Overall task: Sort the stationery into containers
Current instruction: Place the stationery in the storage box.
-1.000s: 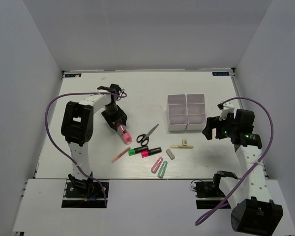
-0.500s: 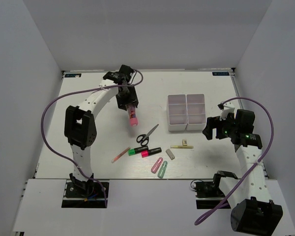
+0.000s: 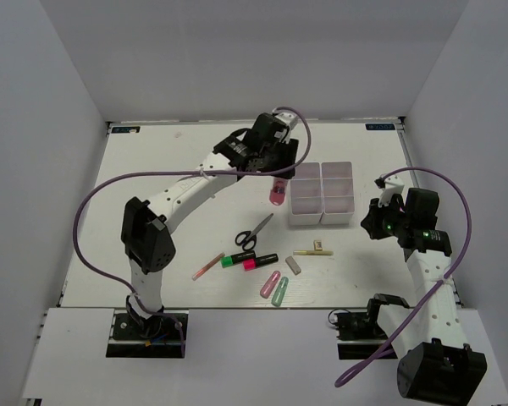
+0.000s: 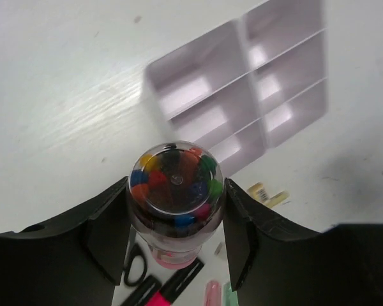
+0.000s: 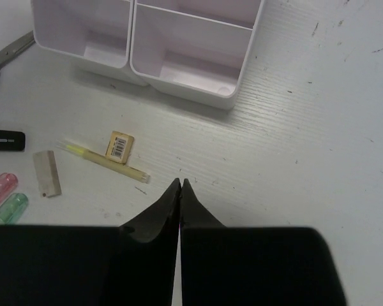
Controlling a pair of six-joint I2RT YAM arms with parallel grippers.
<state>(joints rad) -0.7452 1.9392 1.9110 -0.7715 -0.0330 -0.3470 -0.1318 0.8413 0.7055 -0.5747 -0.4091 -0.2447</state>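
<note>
One pink tube (image 4: 175, 185), likely stiff, light, slick, is clamped by its barrel in left tool (image 4: 177, 213); right tool (image 5: 180, 183) is closed, empty.

The left pincer (image 4: 175, 217) clasps a clear tube of coloured bits (image 4: 175, 182) above the table (image 4: 64, 83), white trays (image 4: 158, 89) beyond.

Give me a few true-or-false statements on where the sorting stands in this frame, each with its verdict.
1. The left gripper holds a clear tube of coloured pieces. True.
2. The right gripper is open. False: its jaws are closed together on nothing.
3. The scissors lie in a tray compartment. False: they lie on the table, outside the trays.
4. The tray compartments in view are empty. True.
</note>
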